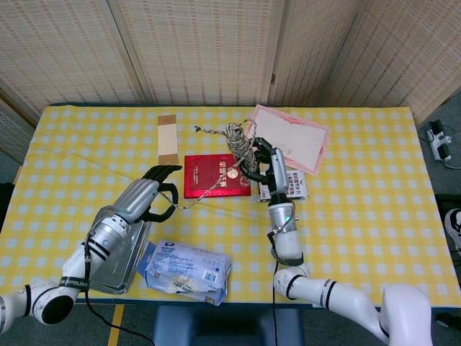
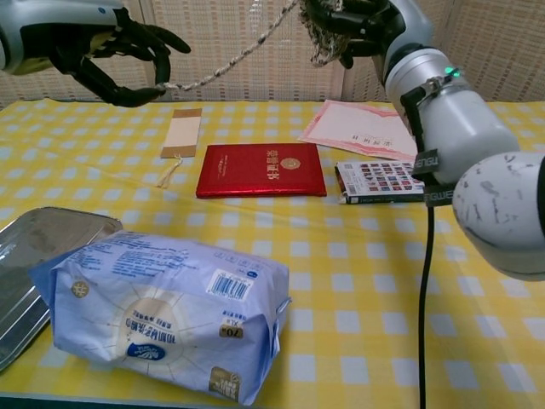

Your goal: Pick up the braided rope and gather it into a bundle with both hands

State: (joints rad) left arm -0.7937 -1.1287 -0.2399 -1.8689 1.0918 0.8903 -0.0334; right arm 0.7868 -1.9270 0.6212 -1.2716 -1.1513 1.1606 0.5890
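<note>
The braided rope (image 1: pixel 236 139) is mostly a wad in the air above the table's far middle, and my right hand (image 1: pixel 265 164) grips it from below. The chest view puts that wad (image 2: pixel 327 24) at the top edge, with the right hand (image 2: pixel 368 19) wrapped around it. One slightly sagging strand (image 2: pixel 243 54) slants down to the left from it. My left hand (image 2: pixel 106 49) pinches the strand's end between thumb and a finger, the other fingers spread. In the head view the left hand (image 1: pixel 146 199) hovers near the tray, well apart from the right.
A red booklet (image 1: pixel 216 175) lies under the sagging strand. Nearby are a pink certificate (image 1: pixel 286 139), a patterned card box (image 1: pixel 283 185) and a tan paper strip (image 1: pixel 167 138). A metal tray (image 1: pixel 115 249) and a blue packet (image 1: pixel 186 268) lie at the near left.
</note>
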